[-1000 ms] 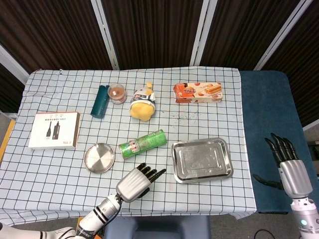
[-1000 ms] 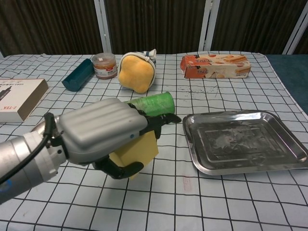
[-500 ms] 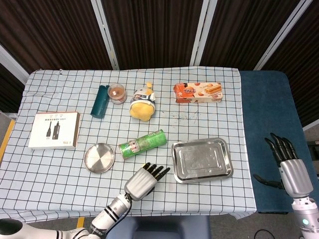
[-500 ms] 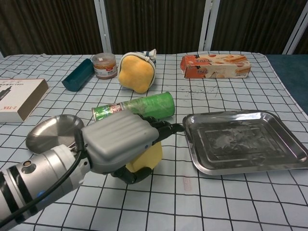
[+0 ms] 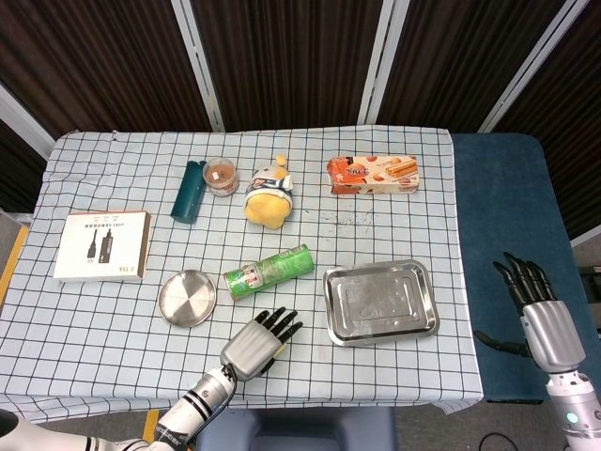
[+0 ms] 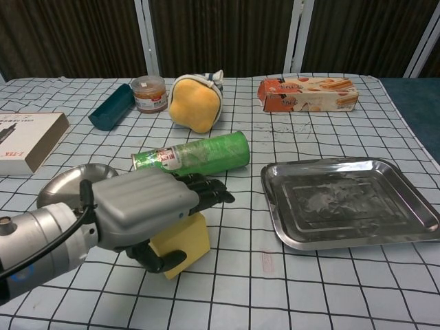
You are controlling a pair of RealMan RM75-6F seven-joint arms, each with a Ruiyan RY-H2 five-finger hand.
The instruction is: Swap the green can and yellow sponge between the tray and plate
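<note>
Your left hand (image 6: 148, 213) has its fingers opening to release the yellow block sponge (image 6: 182, 242), which looks low on the checkered cloth. The rectangular steel tray (image 6: 347, 201) lies at three o'clock from it, long axis left-right; let the sponge go here. The green cylindrical can (image 6: 192, 155) lies on its side at twelve o'clock, beside the round steel plate (image 5: 186, 297). Your right hand (image 5: 543, 315), fingers spread and empty, idles beyond the table.
</note>
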